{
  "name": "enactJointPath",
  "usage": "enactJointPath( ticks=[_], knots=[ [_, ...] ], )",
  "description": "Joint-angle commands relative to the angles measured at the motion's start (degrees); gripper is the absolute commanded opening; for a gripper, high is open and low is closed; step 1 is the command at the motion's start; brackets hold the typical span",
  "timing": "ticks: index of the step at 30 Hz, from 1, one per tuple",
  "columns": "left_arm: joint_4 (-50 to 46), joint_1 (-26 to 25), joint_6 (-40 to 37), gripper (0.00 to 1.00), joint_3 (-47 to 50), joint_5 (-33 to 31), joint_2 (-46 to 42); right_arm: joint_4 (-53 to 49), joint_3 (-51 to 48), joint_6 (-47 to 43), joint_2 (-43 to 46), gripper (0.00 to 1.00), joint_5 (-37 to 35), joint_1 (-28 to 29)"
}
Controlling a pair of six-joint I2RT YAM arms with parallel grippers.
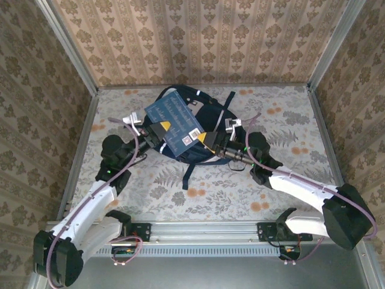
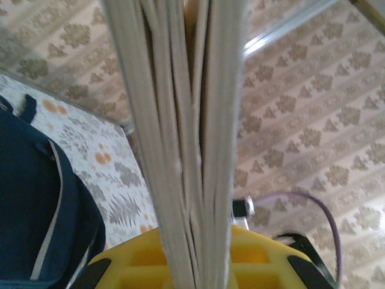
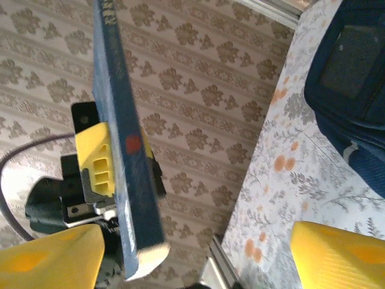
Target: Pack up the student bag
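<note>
while our left gripper (image 1: 160, 127) pinches a blue book (image 1: 175, 120) over the navy fabric backpack (image 1: 218, 120), our right gripper (image 3: 198, 236) gapes.

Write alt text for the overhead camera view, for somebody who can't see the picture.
A blue book is held over a dark navy student bag that lies mid-table, with the left gripper shut on the book's left edge. The right gripper is open at the book's near right corner. The table has a floral cover, and patterned walls surround it.
</note>
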State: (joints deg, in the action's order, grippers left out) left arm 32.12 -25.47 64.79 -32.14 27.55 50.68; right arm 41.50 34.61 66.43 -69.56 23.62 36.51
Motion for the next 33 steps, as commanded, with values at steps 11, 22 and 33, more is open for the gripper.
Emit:
enactJointPath(
  ticks=[11, 22, 33],
  knots=[
    [13.16, -9.79, 2.41, 0.0, 2.67, -21.3, -0.14, 22.1, 4.81, 3.88, -6.86, 0.86, -15.43, 6.85],
    [11.33, -11.7, 1.04, 0.0, 4.54, -25.35, -1.72, 24.6, 7.84, 1.71, -13.27, 0.49, -19.37, 9.25],
    [7.55, -12.09, 0.15, 0.16, 3.66, -26.26, -1.81, 22.51, 7.06, 0.86, -14.08, 0.0, -22.65, 9.59]
  ],
)
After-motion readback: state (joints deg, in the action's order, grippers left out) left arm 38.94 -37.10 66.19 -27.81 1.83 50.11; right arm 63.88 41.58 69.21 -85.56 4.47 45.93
